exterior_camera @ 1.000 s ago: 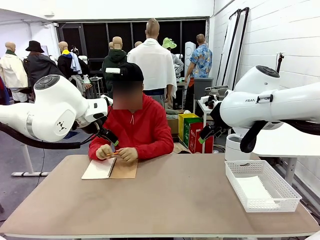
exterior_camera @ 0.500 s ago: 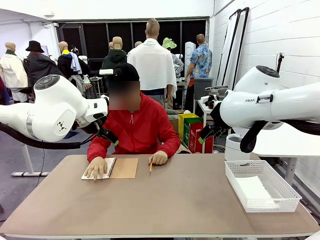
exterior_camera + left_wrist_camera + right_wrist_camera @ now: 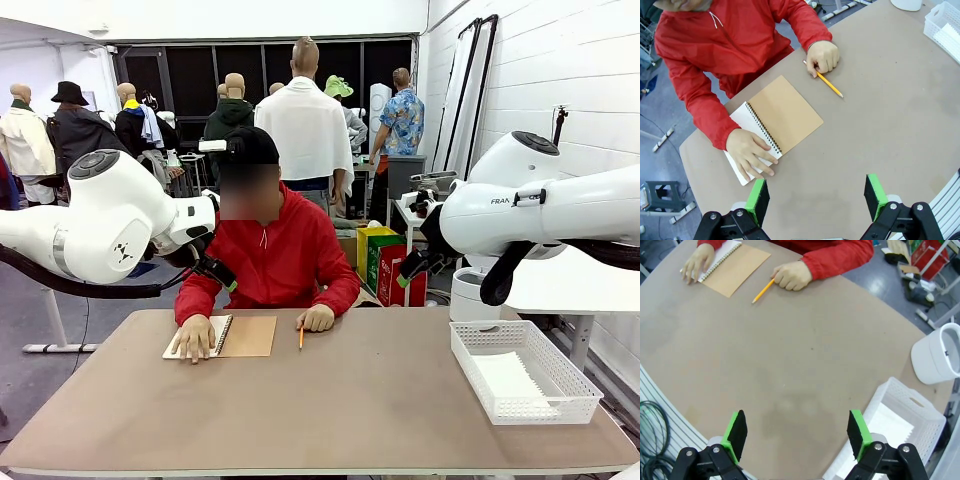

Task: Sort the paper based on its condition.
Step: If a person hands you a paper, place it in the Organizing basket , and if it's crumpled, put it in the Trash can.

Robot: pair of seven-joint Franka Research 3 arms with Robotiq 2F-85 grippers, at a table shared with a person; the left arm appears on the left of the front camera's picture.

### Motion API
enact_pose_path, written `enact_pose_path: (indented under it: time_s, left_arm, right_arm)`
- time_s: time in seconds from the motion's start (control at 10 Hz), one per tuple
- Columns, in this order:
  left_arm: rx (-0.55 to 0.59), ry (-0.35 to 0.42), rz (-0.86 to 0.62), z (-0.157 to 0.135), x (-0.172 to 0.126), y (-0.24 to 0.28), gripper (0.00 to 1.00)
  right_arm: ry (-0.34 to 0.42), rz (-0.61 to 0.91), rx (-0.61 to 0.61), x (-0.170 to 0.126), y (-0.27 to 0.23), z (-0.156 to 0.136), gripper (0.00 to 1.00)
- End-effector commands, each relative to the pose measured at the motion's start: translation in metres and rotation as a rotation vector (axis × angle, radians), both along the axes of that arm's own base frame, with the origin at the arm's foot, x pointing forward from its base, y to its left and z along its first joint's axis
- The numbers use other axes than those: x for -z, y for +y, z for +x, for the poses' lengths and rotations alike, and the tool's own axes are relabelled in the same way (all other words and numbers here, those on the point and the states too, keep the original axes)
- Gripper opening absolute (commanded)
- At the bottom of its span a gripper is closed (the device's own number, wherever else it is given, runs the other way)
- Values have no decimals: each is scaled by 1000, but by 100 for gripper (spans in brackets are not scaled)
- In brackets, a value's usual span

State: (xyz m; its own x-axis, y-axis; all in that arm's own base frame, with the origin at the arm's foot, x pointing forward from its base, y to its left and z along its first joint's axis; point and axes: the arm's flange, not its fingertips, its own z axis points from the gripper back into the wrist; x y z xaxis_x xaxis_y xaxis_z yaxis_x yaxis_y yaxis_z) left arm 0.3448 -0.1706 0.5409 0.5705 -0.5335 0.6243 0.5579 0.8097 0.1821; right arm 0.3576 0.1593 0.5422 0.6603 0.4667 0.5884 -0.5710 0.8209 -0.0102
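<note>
Above table (image 3: 890,110), left hand (image 3: 815,181), right hand (image 3: 796,413) both wide, empty, paper (image 3: 887,425) in tray (image 3: 906,390)

The middle of the tabletop (image 3: 350,400) is unobstructed; its far left is occupied by a spiral notebook (image 3: 245,336), pencil (image 3: 301,335) and the person's hands (image 3: 193,338), its right by a white mesh tray (image 3: 545,408).

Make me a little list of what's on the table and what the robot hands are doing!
notebook: open on the table, person's hand flat on its white page
pencil: beside the notebook, other hand at its end
tray: white mesh, a white sheet inside
left gripper: open, above the table, empty
right gripper: open, above the table, empty
</note>
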Motion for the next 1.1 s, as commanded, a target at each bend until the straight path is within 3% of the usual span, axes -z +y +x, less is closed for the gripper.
enact_pose_path:
  time_s: [0.0,1.0]
  left_arm:
    - [1,3,-4,0,1,1,100]
    - [1,3,-4,0,1,1,100]
  right_arm:
    - [1,0,1,1,0,0,100]
    - [1,0,1,1,0,0,100]
